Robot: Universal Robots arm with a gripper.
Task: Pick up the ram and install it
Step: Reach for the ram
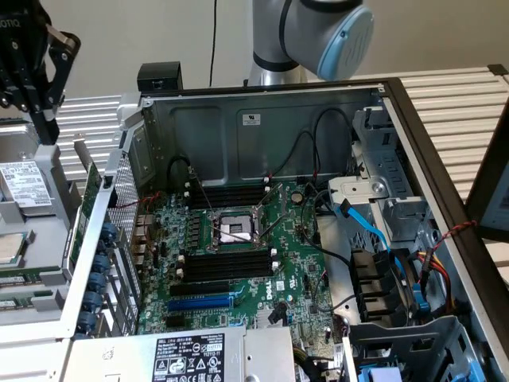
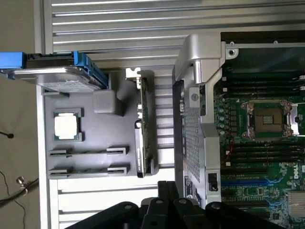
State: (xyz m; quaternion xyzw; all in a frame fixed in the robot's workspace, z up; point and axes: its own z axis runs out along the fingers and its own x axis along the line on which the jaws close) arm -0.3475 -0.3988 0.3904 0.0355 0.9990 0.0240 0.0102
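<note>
My black gripper [image 1: 45, 127] hangs above the grey parts tray [image 1: 32, 239], at the exterior view's left of the open computer case. In the wrist view its fingers [image 2: 167, 193] are pressed together with nothing between them. On the tray [image 2: 95, 138], two narrow cradles [image 2: 88, 152] each carry a thin dark strip seen edge-on. I cannot tell whether either strip is the ram. The black memory slots [image 1: 227, 264] with white end clips beside the CPU socket [image 1: 235, 229] on the motherboard look empty.
The tray also holds a loose processor [image 2: 66, 126] and a hard drive [image 2: 62, 76] in a blue bracket. A green card [image 2: 144, 129] with a metal bracket stands on edge. The case wall [image 1: 119, 199] rises between tray and motherboard. Cables and drive bays [image 1: 382, 263] crowd the case's right side.
</note>
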